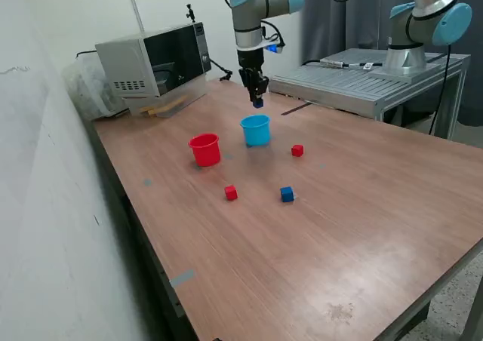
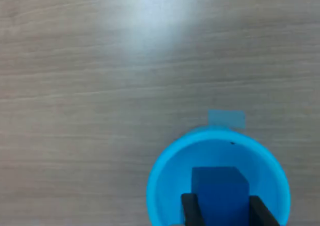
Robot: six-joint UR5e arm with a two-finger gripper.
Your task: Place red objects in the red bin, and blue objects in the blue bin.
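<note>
Blue cube sat clamped between the fingers of the gripper, held directly above the open light blue cup, while a second blue cube, two red cubes and the red cup rested apart on the wooden table.

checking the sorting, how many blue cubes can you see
2: one blue cube lies on the table near the front, and a second blue cube is held in the claw above the blue cup.
</note>
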